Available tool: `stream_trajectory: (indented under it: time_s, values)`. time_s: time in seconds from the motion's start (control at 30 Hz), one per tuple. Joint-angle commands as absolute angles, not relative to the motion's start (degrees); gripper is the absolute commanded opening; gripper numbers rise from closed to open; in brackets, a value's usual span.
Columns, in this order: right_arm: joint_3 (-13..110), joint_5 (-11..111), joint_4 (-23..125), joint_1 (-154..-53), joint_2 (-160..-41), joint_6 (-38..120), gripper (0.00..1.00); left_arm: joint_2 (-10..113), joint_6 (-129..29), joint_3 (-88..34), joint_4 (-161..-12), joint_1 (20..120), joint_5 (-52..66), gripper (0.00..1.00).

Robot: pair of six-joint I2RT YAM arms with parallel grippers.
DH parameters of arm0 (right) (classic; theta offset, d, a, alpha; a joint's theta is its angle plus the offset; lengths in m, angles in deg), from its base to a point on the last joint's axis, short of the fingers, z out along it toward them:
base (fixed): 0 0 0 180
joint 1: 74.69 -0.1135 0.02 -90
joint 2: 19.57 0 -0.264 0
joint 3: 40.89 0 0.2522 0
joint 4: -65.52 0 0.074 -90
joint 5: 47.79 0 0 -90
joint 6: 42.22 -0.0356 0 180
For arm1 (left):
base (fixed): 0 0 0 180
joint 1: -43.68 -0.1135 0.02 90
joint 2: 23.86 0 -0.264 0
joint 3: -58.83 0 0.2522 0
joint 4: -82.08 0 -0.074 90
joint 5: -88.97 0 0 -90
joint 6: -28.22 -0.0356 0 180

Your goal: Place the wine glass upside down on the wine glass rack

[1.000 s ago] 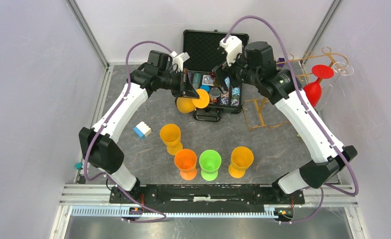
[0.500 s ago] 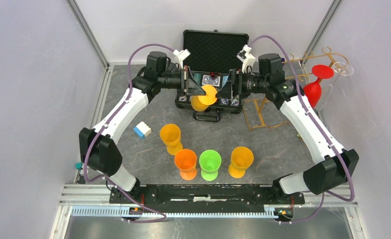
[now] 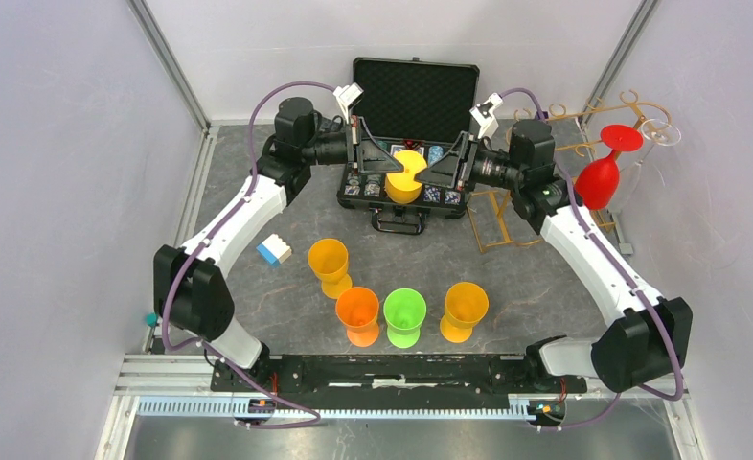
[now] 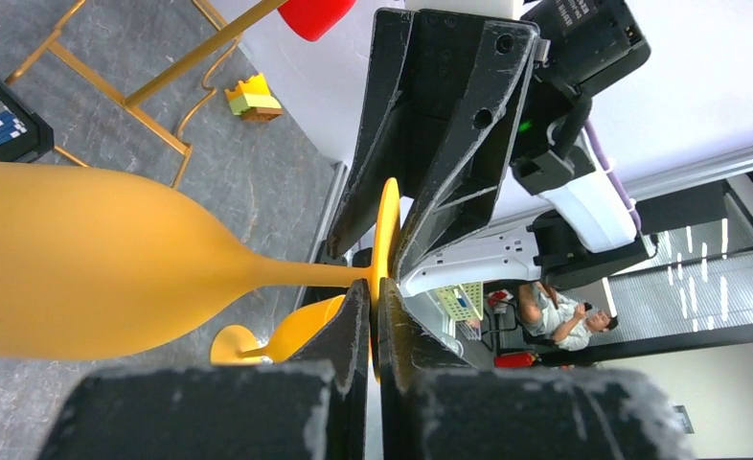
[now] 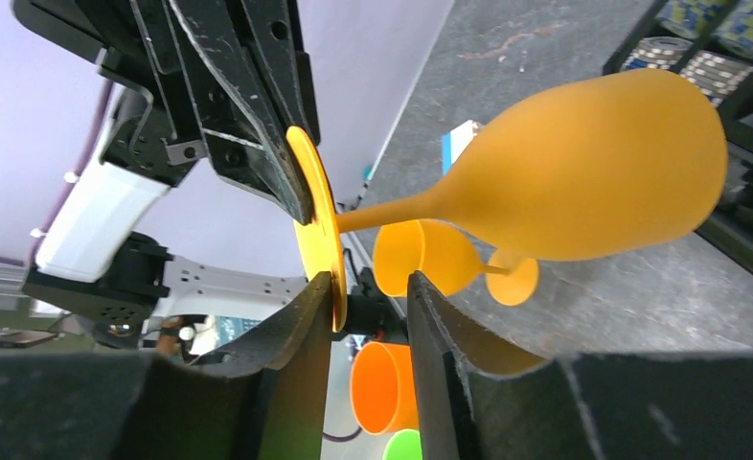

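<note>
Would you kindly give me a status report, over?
Left gripper shut on wine glass foot. Right gripper open, straddling same foot. Glass over black case, short of rack. Red glass hangs there.

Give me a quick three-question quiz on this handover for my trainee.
1. True or false: the left gripper grips the wine glass by its foot.
2. How many glasses stand on the table near the arms' bases? A two, B four, C six.
3. Fill in: the right gripper straddles that foot, but its jaws are not yet ___.
Key: 1 true; 2 B; 3 closed.
</note>
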State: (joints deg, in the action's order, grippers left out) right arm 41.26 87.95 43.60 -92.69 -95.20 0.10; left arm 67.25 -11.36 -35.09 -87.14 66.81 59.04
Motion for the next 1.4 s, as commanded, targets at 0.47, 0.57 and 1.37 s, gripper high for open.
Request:
stream_trajectory:
  time_s: [0.47, 0.57, 1.37]
  values:
    - [35.5, 89.9, 67.3, -92.8, -93.0, -16.0, 0.08, 65.0, -7.5, -33.7, -93.3, 66.7, 61.2, 0.07]
    - [35.4, 90.0, 66.7, -92.8, -93.0, -15.5, 0.0, 64.9, -7.5, -33.8, -93.3, 66.7, 61.1, 0.13]
    - [44.0, 85.7, 40.8, -92.8, -93.2, 2.3, 0.0, 63.3, -12.1, -34.4, -86.5, 66.3, 56.9, 0.8]
